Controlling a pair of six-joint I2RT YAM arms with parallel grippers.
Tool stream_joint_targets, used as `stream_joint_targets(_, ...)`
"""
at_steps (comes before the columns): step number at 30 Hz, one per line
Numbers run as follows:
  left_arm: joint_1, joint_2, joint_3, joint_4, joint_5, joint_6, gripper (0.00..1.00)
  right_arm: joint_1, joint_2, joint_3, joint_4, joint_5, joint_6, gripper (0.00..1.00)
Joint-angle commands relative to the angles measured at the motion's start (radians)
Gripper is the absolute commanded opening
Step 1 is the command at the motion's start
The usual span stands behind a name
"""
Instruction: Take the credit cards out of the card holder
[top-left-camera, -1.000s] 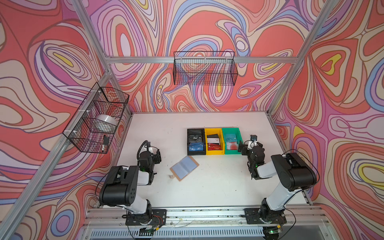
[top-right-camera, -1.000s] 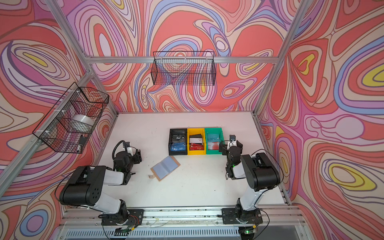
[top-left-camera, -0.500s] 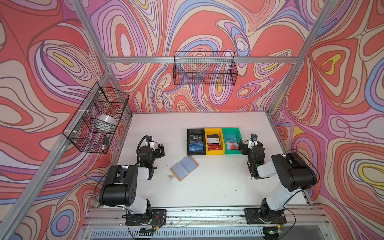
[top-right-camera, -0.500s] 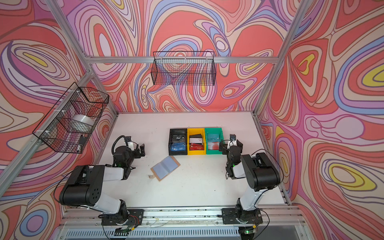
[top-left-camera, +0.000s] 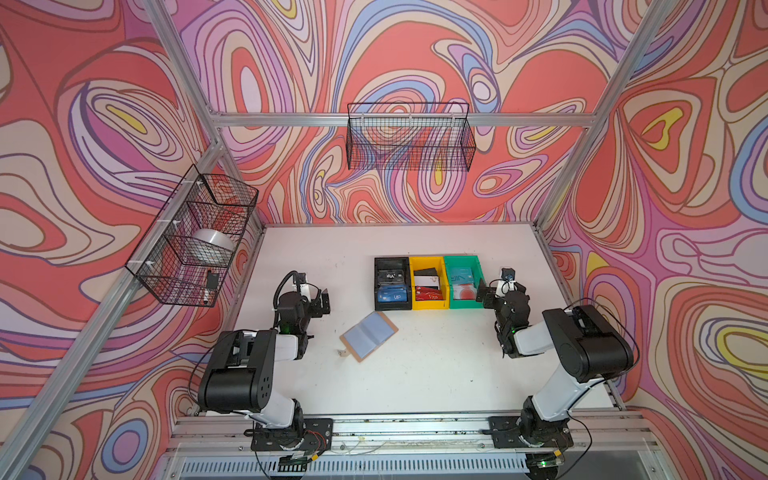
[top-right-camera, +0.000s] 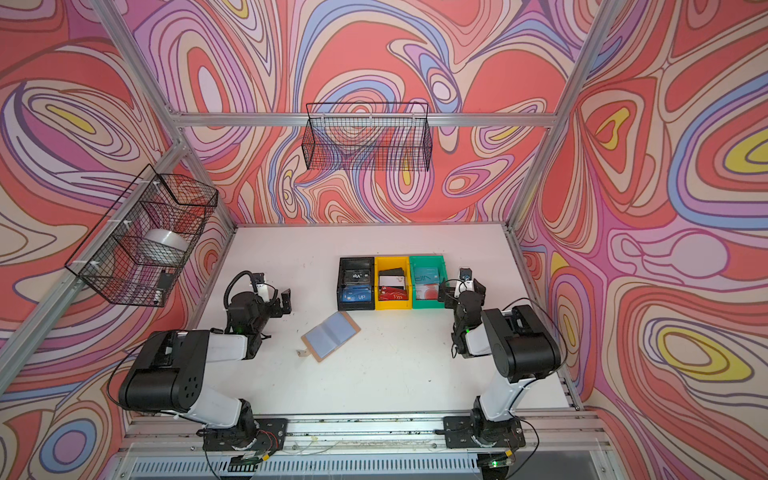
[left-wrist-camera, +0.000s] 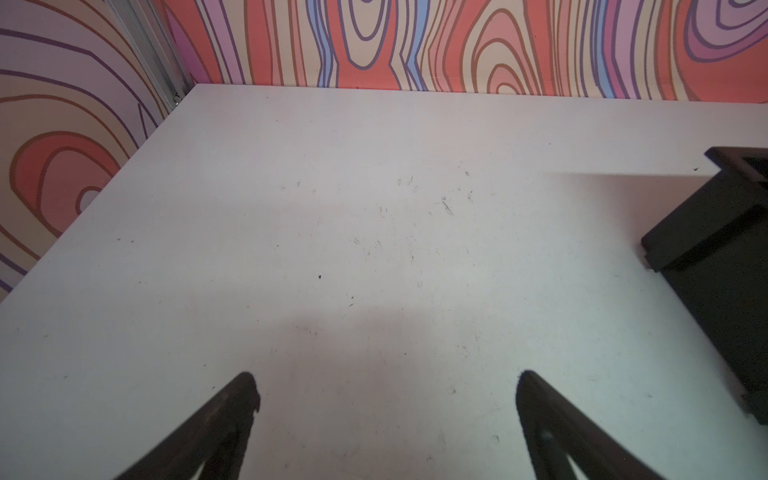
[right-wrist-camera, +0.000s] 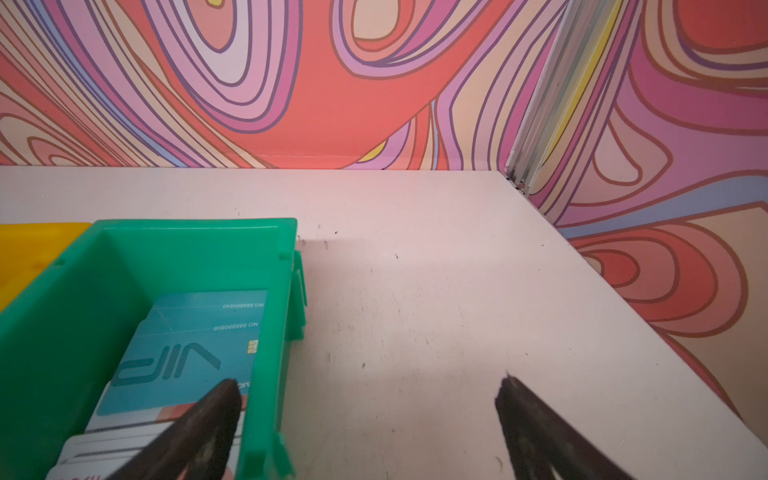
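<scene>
L gripper (left-wrist-camera: 386, 380) swung fwd, jaws now apart, R gripper (right-wrist-camera: 370, 386) also apart, card holder (top-left-camera: 369, 336) open.

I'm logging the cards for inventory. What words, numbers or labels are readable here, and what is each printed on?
"VIP": teal card in the green bin, seen upside down.
"VIP": blue card in the black bin.
"Vip": black card, same bin.
"VIP": red card in the yellow bin.
"NO" plus digits, two lines, teal card: digits too blurred to trust.
Card holder: no text seen.
</scene>
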Motion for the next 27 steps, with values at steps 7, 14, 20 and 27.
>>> stream_joint_targets(7, 0.005, 0.004, 0.014, 0.014, 0.010, 0.021, 1.00, -0.008, -0.001, 0.018, -0.017, -0.010, 0.011, 0.98)
stream_joint_targets(14, 0.005, 0.003, 0.014, 0.013, 0.011, 0.021, 1.00, -0.010, -0.002, 0.019, -0.021, -0.013, 0.012, 0.99)
stream_joint_targets(20, 0.005, 0.003, 0.014, 0.014, 0.009, 0.020, 1.00, -0.011, -0.003, 0.020, -0.024, -0.014, 0.012, 0.99)
stream_joint_targets(27, 0.005, 0.004, 0.014, 0.014, 0.010, 0.021, 1.00, -0.012, -0.003, 0.021, -0.026, -0.016, 0.012, 0.98)
